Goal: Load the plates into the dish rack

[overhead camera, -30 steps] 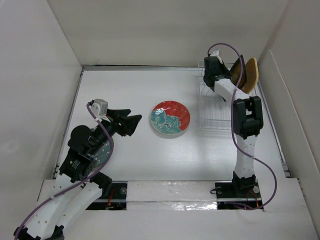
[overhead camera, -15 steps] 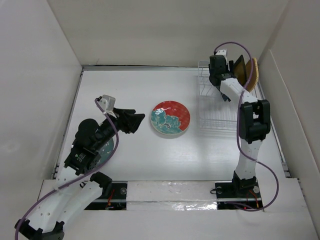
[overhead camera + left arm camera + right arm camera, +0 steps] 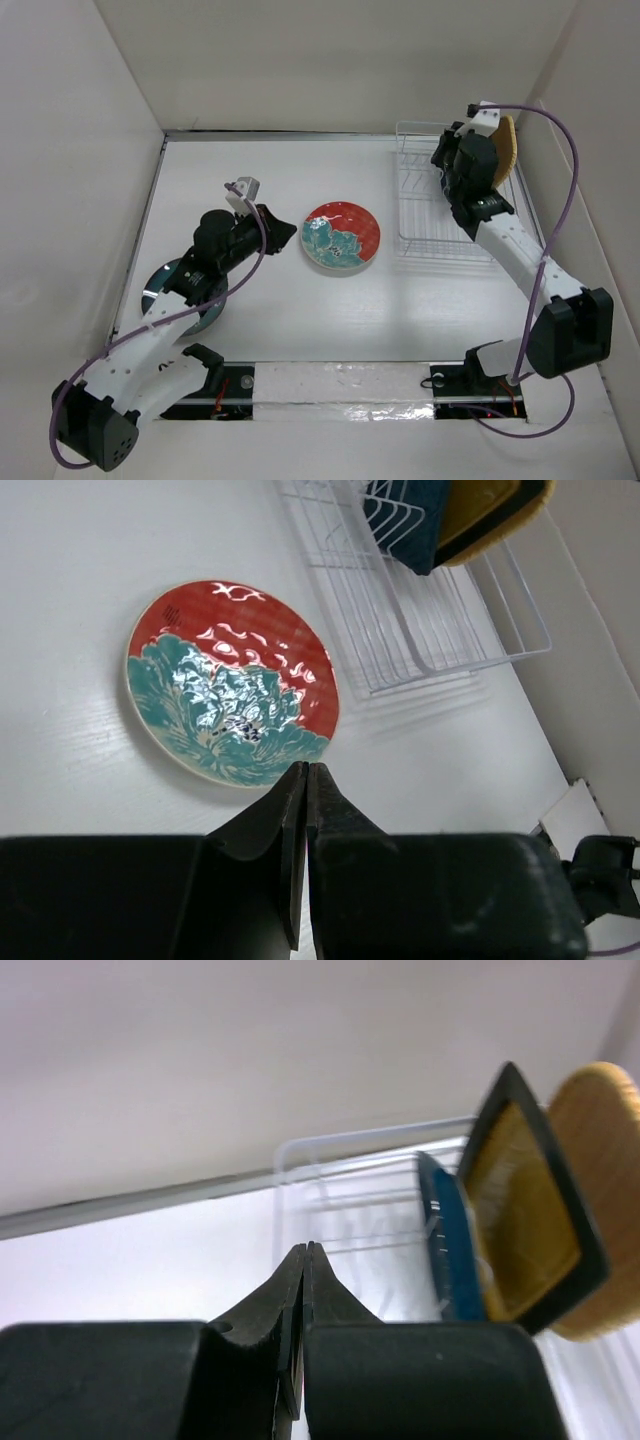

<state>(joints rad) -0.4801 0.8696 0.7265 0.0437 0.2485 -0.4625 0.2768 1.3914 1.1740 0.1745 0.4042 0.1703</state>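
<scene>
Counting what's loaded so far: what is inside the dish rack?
Three stand on edge in the dish rack: dark blue plate, black-rimmed yellow plate, orange plate. Each partly covers the next, hiding much of the orange one.

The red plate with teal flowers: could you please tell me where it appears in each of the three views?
Top external: the red plate lies flat mid-table, left of the dish rack.
Left wrist: upper left of centre, the dish rack to its upper right.
Right wrist: not in it.
Shared landmark: the dish rack, seen in all three views.
</scene>
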